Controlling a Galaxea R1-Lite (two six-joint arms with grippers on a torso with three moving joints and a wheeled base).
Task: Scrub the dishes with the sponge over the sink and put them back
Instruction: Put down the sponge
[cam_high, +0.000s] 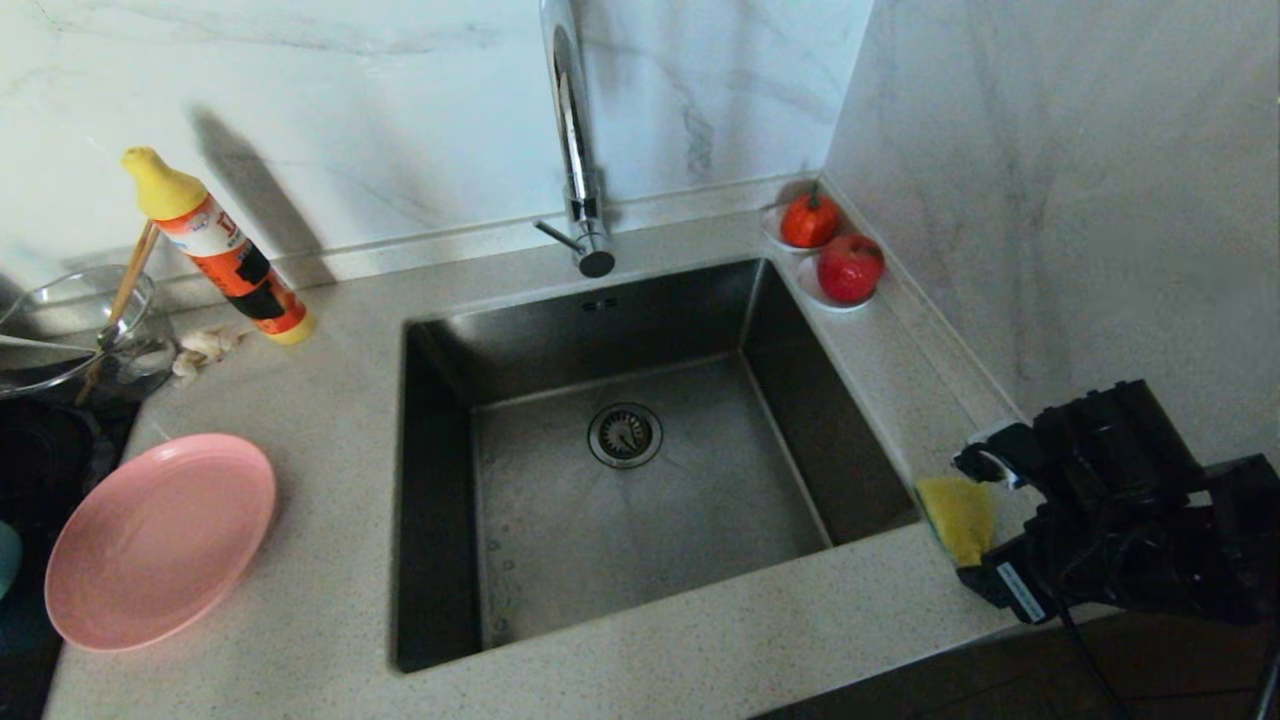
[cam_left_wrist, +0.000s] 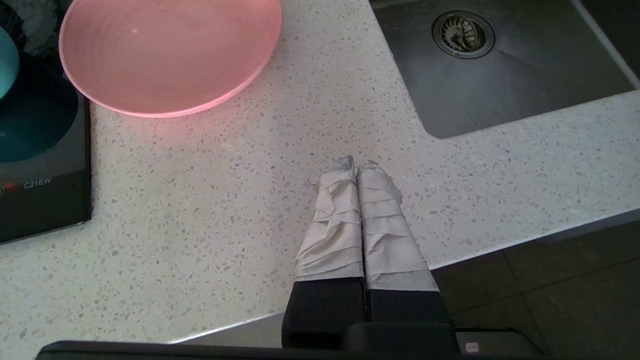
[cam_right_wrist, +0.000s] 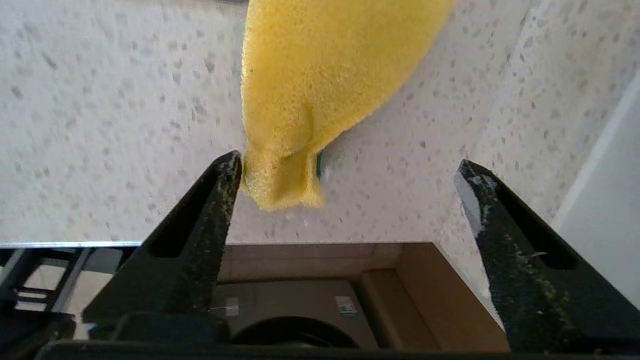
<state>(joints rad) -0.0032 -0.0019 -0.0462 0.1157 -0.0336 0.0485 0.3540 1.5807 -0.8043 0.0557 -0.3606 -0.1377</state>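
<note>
The yellow sponge (cam_high: 958, 515) lies on the counter at the sink's (cam_high: 560, 540) right rim. My right gripper (cam_high: 975, 520) stands open around it. In the right wrist view the sponge (cam_right_wrist: 320, 90) touches one finger, and the other finger is well clear across the right gripper (cam_right_wrist: 350, 164). The pink plate (cam_high: 160, 540) rests on the counter left of the sink, with the teal bowl (cam_left_wrist: 6, 60) beside it on the hob. Brown chopsticks (cam_high: 125, 290) stand in a glass bowl. My left gripper (cam_left_wrist: 356, 165) is shut and empty, above the counter's front edge near the plate (cam_left_wrist: 170, 50).
A chrome tap (cam_high: 575, 150) rises behind the sink, and the drain strainer (cam_high: 625, 434) sits in its floor. A soap bottle (cam_high: 225, 255), a glass bowl (cam_high: 60, 320) and garlic (cam_high: 205, 345) stand back left. Red fruit (cam_high: 848, 268) sits on saucers by the right wall. The black hob (cam_left_wrist: 45, 190) is left.
</note>
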